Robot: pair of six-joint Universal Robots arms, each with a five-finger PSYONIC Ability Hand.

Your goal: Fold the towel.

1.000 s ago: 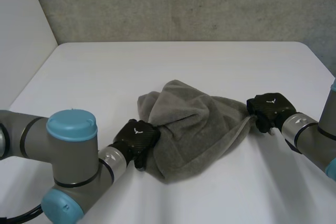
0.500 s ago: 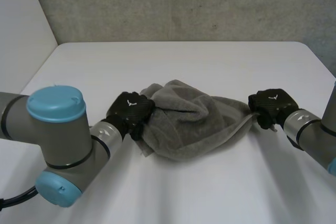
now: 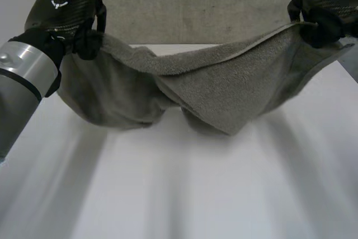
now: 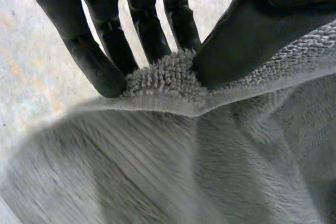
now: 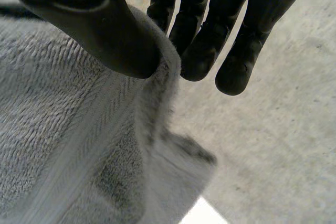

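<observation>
Both hands hold the grey towel point(image 3: 224, 88) in the air above the white table point(image 3: 196, 205). In the head view the left hand point(image 3: 61, 12) grips one upper end of the towel and the right hand point(image 3: 324, 4) grips the other upper end. The hands are well apart, and the cloth hangs between them in a loose curve. Its lowest part, a folded point near the middle, comes close to the table; I cannot tell if it touches. One layer is turned over in front, with a hemmed edge running up towards the right hand. Behind the towel stands a rough grey wall point(image 3: 196, 4).

The head view gives the backs of the hands, so the grasp itself is better read from the wrists. In the left wrist view the fingers point(image 4: 100, 61) are nearly straight and side by side. They pinch the fluffy edge of the towel against the thumb point(image 4: 247, 40), and the rest of the cloth falls away below the fingertips. In the right wrist view the thumb of the right hand presses the hemmed border against the nearest fingers. The outer fingers reach past the cloth, close together, with the wall behind them.
</observation>
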